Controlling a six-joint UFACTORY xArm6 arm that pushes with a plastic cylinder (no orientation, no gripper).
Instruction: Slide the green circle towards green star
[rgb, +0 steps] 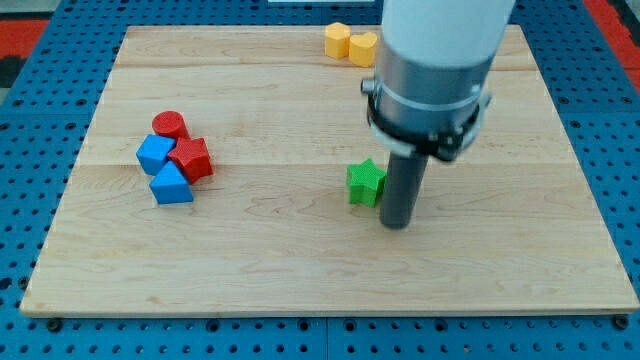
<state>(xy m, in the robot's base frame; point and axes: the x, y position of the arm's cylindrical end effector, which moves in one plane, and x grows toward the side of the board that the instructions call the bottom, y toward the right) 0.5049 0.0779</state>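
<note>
A: Any sign of the green circle?

B: None. Cannot find it anywhere on the worktop (300, 270). Could be hidden behind the arm's wide grey body, but cannot tell.

A: And the green star?

B: Found the green star (366, 183) a little to the view's right of the worktop's middle, lying flat, with nothing touching it on its left.

A: Where to place my tip?

B: Just beside the star, at its lower right: my tip (398, 225) down on the wood, very close to the star, perhaps brushing it. Hard to say whether touching.

A: Pincer state?

B: No pincer fitted, only the bare rod; nothing held, nothing to open or close.

A: So how far along?

B: Hard to judge. Either done, with the circle tucked against the star out of sight behind the rod, or not started. Leaning towards nearly done, given the tip's place beside the star, but only a guess.

A: Anything else about?

B: Far off at the view's left, a cluster: red circle (170, 124), blue block (154, 154), red block (190, 158), blue triangle (171, 185). At the top edge, a yellow pair (350, 44), touching.
</note>
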